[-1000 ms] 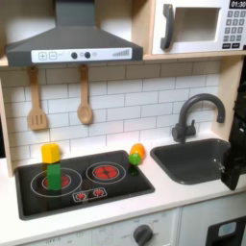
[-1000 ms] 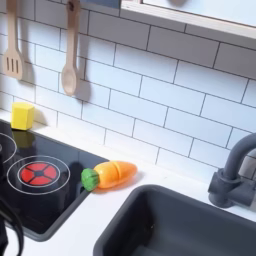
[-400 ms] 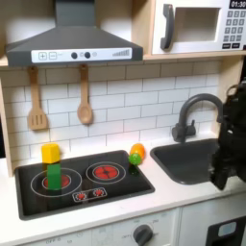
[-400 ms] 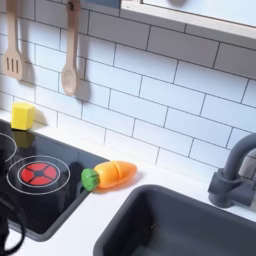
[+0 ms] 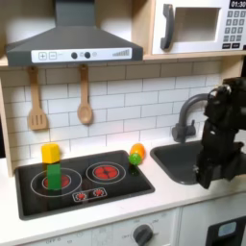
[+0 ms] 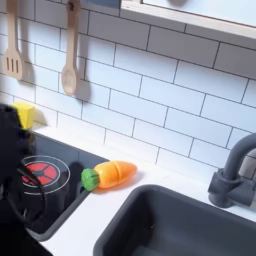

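The end effector (image 5: 209,171) hangs over the dark grey recessed sink basin (image 5: 183,165) at the first exterior view's right, on a black arm that comes down in front of the grey curved faucet (image 5: 188,113). Its fingers are dark against the dark basin, so whether they stand apart or closed cannot be told. It appears to hold nothing. In the second exterior view a blurred black mass of the arm (image 6: 20,170) covers the left edge.

The nearest loose item is the orange plastic toy carrot with a green top (image 6: 110,175). It lies on its side at the corner of the black two-burner stovetop (image 5: 115,192), between the red burner ring (image 5: 104,172) and the sink basin.

Handling judgement: the carrot is probably light, rigid and smooth, so it may roll or slip under a closing grip. The thick middle of the orange body, gripped across its width, offers the most secure hold.

Containers: the sink basin shows nothing inside.

Other items: a yellow block (image 5: 50,153) stands at the rear of the stovetop, with a green rectangular block (image 5: 54,176) in front of it on the left burner. A wooden spatula (image 5: 36,103) and wooden spoon (image 5: 85,99) hang on the white tiled wall.
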Controlling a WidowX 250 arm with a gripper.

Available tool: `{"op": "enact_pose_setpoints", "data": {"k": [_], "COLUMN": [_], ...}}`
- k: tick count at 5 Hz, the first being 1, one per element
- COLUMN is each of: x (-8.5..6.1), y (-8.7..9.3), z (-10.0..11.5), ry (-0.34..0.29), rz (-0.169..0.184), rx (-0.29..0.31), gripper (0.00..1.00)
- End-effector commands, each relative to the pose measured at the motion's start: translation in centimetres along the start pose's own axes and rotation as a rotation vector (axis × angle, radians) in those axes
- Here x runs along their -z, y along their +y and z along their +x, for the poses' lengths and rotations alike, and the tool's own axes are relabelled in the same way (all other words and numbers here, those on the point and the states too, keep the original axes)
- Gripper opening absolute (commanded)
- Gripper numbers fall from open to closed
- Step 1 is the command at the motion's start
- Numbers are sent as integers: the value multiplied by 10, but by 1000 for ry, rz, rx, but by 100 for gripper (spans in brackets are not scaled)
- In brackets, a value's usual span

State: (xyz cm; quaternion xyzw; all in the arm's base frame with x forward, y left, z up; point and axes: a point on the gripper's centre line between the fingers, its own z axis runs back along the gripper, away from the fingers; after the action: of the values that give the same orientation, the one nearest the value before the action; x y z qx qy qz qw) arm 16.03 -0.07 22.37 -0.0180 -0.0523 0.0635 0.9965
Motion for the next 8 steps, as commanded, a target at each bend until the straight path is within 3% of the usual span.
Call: {"op": "enact_pose_setpoints", "data": {"k": [1, 2, 8], "x": [-4, -6, -10], "y": [11, 18, 73], "z": [13, 22, 64], "ry": [-26, -38, -63], "rz": [-10, -25, -7], "rx": [-39, -66, -209], "gripper": [100, 100, 100]}}
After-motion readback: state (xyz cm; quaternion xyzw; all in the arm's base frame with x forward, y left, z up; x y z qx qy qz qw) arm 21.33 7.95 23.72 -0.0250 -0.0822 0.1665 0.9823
